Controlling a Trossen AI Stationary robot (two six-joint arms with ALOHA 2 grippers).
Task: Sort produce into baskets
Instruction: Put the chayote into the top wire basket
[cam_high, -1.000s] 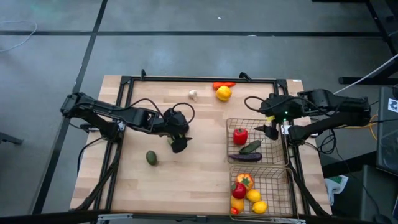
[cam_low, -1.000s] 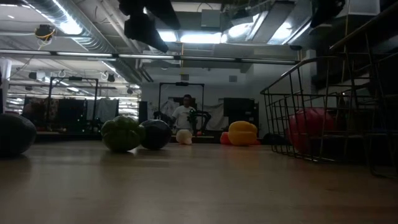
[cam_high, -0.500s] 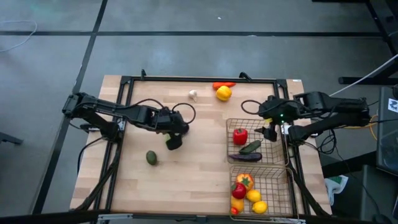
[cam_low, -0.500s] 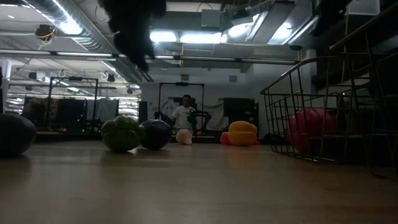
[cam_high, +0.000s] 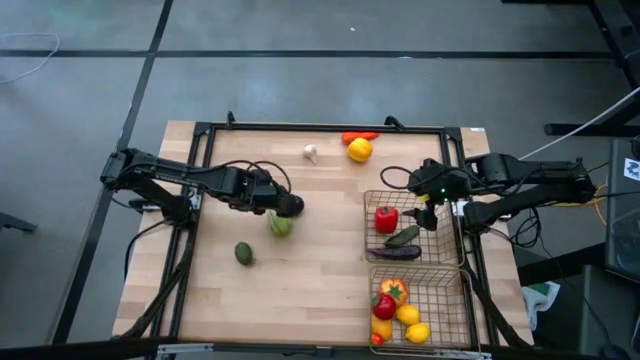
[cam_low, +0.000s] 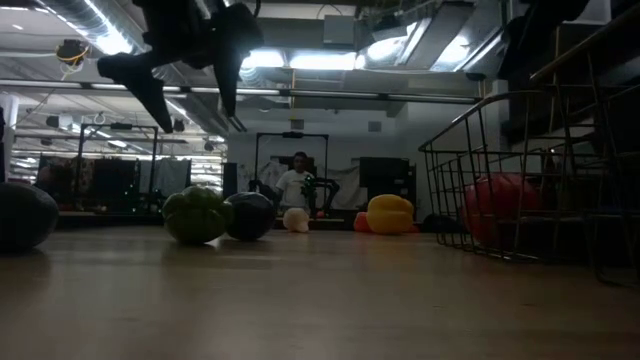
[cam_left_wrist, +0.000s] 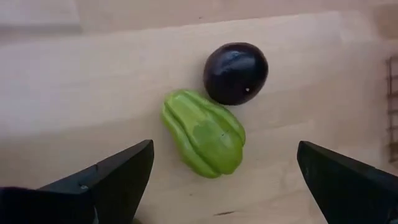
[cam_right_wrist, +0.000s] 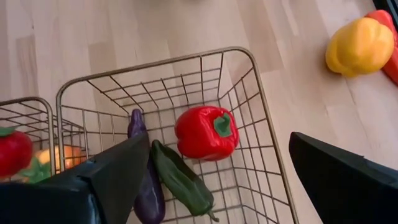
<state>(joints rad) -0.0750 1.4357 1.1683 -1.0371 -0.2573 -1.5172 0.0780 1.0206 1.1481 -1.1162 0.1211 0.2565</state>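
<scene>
My left gripper (cam_high: 271, 204) (cam_low: 188, 92) is open and empty, up off the table. In its wrist view (cam_left_wrist: 225, 150) a green ribbed vegetable (cam_left_wrist: 204, 132) (cam_high: 281, 224) lies below it on the wood, touching a dark purple round piece (cam_left_wrist: 236, 72) (cam_low: 249, 215). My right gripper (cam_high: 428, 207) (cam_right_wrist: 219, 140) is open and empty over the far wire basket (cam_high: 441, 200), above its right side. That basket (cam_right_wrist: 242, 62) holds a red pepper (cam_right_wrist: 206, 132), a green pepper (cam_right_wrist: 180, 177) and a purple eggplant (cam_right_wrist: 148, 186). The near basket (cam_high: 452, 300) holds red, orange and yellow pieces.
An avocado (cam_high: 243, 253) lies loose near the table's left middle. White garlic (cam_high: 310, 152), a yellow pepper (cam_high: 359, 150) and an orange-red pepper (cam_high: 360, 137) lie by the far edge. A black frame (cam_high: 320, 127) runs around the table. Bare wood lies between the avocado and the baskets.
My left gripper has drawn back from over the green vegetable toward the table's left and far side, so the vegetable now shows uncovered in the high view. The green and purple pieces have stayed put. My right gripper has shifted a little toward the table's left, over the far basket.
</scene>
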